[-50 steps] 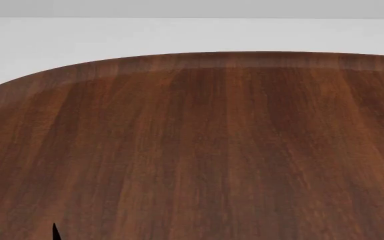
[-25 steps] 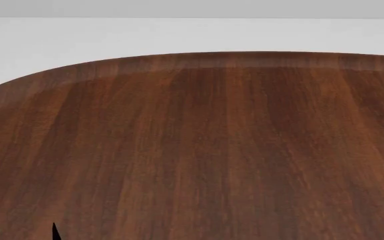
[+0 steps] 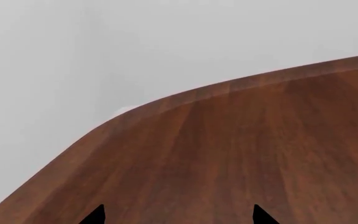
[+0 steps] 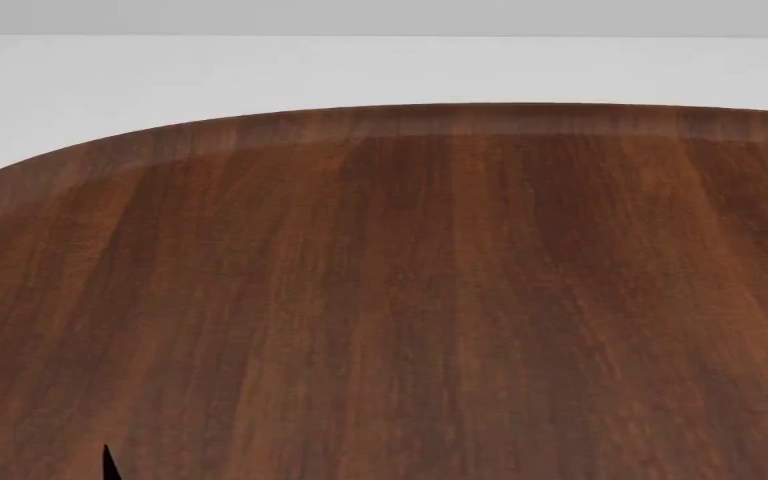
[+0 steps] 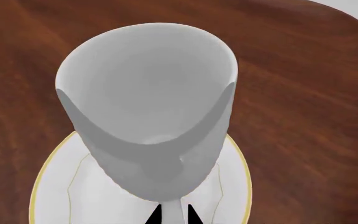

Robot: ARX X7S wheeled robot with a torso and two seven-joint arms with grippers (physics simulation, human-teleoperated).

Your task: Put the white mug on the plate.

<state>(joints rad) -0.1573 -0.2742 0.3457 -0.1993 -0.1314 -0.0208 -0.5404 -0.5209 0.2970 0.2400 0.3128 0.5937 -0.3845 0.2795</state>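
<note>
Item: white mug (image 5: 147, 107), grasped by my right gripper (image 5: 171, 215), poised above the plate (image 5: 54, 186). Handling: lower straight, keep it upright, release once seated. Left gripper (image 3: 177, 215): released, over the worktop (image 4: 398, 300).

We see almost no change in the head view: the left gripper (image 4: 40, 468) tips at the bottom edge sit a touch higher than a second ago, so slightly more of them shows above the counter (image 4: 411, 300).
</note>
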